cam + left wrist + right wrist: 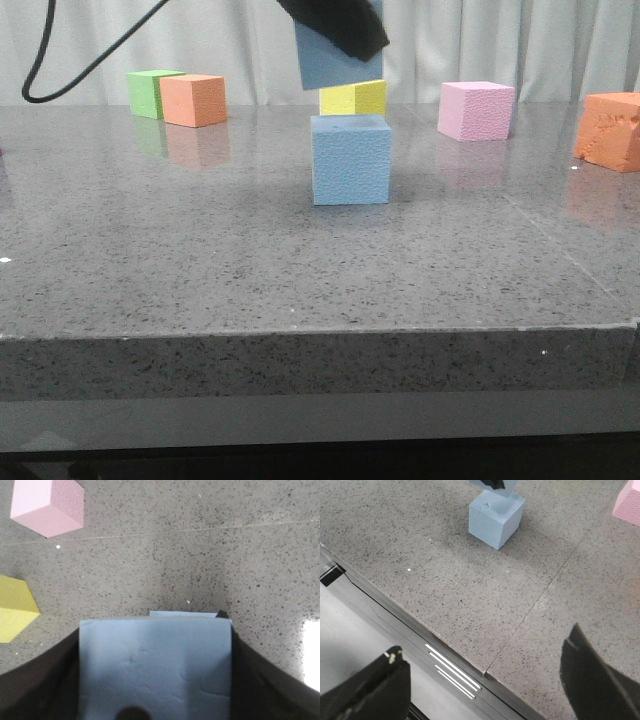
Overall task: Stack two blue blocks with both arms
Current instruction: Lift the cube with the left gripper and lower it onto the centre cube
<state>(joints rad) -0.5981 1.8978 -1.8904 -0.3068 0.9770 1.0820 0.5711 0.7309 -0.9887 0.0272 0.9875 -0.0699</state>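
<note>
One blue block stands on the grey table in the middle. My left gripper is shut on the second blue block and holds it tilted in the air, just above the first and a little to its left, not touching it. In the left wrist view the held block fills the space between the black fingers, and a sliver of the lower block shows beyond it. My right gripper is open and empty over the table's front edge; the standing block lies far ahead of it.
A yellow cube sits just behind the standing block, a pink cube at the back right. Orange and green cubes are at the back left, another orange block at the far right. A black cable hangs at the upper left.
</note>
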